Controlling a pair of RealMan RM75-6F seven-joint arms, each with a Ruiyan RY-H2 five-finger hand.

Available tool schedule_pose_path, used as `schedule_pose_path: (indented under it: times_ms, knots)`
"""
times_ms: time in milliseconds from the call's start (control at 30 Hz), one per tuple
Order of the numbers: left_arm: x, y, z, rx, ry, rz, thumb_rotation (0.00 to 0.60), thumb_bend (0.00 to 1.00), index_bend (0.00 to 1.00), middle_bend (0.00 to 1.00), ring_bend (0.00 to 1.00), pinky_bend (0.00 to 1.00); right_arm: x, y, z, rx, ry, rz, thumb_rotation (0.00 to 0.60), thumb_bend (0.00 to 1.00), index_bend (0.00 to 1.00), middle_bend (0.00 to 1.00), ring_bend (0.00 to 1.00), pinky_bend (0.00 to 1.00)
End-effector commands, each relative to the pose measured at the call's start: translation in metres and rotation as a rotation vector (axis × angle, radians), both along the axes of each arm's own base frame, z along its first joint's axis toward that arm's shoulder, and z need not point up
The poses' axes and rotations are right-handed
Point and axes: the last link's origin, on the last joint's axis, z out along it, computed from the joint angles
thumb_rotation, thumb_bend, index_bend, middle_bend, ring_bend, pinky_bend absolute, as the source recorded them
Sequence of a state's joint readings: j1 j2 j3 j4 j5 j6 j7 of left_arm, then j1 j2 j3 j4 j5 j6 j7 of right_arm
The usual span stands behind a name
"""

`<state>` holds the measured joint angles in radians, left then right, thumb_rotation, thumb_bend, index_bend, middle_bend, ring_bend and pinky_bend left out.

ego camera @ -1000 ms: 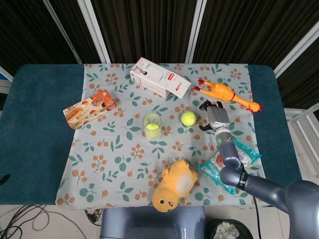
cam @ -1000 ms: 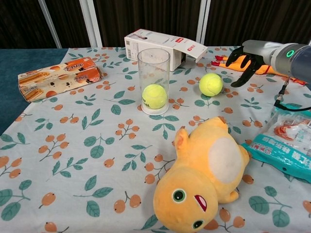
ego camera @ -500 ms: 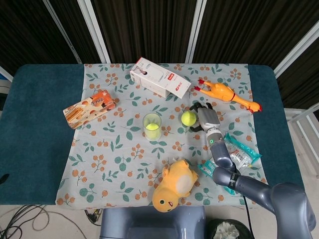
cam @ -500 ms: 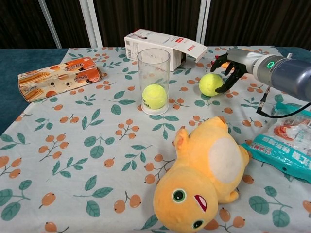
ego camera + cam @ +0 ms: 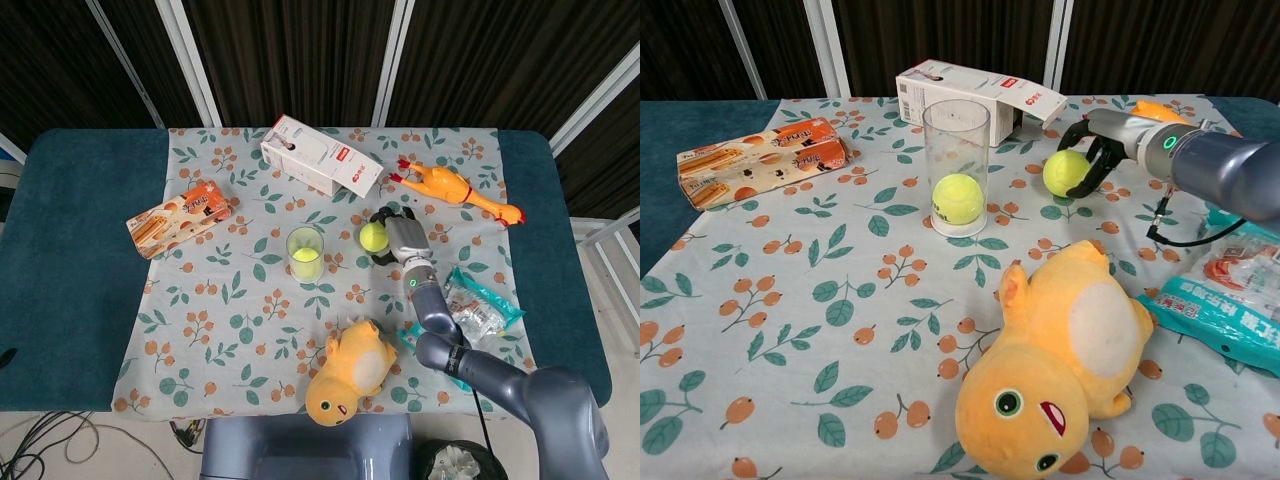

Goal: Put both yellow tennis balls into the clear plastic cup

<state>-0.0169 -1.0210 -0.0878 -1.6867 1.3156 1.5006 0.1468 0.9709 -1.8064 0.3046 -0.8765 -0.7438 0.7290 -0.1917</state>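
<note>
A clear plastic cup [image 5: 305,244] [image 5: 956,135] stands upright mid-cloth with one yellow tennis ball [image 5: 304,263] [image 5: 957,198] at its bottom. The second yellow tennis ball [image 5: 372,236] [image 5: 1062,173] lies on the cloth to the cup's right. My right hand [image 5: 394,234] [image 5: 1098,143] wraps its dark fingers around this ball from the right and over the top, and the ball still rests on the cloth. My left hand shows in neither view.
A white carton [image 5: 320,155] [image 5: 975,95] lies behind the cup, and a snack box [image 5: 180,217] [image 5: 760,160] at the left. A rubber chicken [image 5: 455,190] lies beyond my right hand. A yellow plush toy [image 5: 350,372] [image 5: 1060,370] and snack packets [image 5: 478,308] [image 5: 1230,290] sit near the front right.
My right hand moved left from beside the ball and its fingers came around it. The ball shifted slightly left toward the cup.
</note>
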Motion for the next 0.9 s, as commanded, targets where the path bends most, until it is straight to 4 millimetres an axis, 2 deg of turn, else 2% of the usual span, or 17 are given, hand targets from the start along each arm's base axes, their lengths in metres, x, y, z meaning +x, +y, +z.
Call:
schedule_pose_path:
  times_ms: [33,300,400,567,733,900]
  knots:
    - [0.0,0.0,0.0,0.001,-0.001,0.0,0.6,0.0,0.1,0.0,0.0,0.12,0.004,-0.002,-0.002,-0.007,-0.007,0.002,0.6,0.3,0.28,0.16,0.28,0.01]
    - [-0.001,-0.001,0.003,0.009,-0.008,0.002,0.6,0.0,0.11,0.0,0.0,0.12,0.01,-0.008,-0.007,-0.023,-0.023,-0.001,0.6,0.3,0.28,0.18,0.35,0.05]
    - [-0.001,-0.001,0.004,0.011,-0.01,0.003,0.6,0.0,0.11,0.0,0.0,0.12,0.011,-0.008,-0.01,-0.025,-0.018,-0.001,0.6,0.3,0.3,0.22,0.42,0.13]
    - [-0.002,-0.001,0.006,0.014,-0.013,0.002,0.6,0.0,0.12,0.0,0.0,0.12,0.008,-0.008,-0.015,-0.022,0.0,-0.003,0.6,0.31,0.35,0.26,0.46,0.29]
    - [-0.002,-0.001,0.006,0.015,-0.015,0.002,0.6,0.0,0.12,0.0,0.0,0.12,0.006,-0.009,-0.013,-0.033,0.027,0.005,0.6,0.41,0.4,0.32,0.52,0.4]
    - [-0.001,-0.002,0.006,0.012,-0.014,0.002,0.6,0.0,0.12,0.0,0.0,0.12,0.007,-0.01,-0.009,-0.039,0.034,0.028,0.6,0.49,0.43,0.35,0.53,0.49]
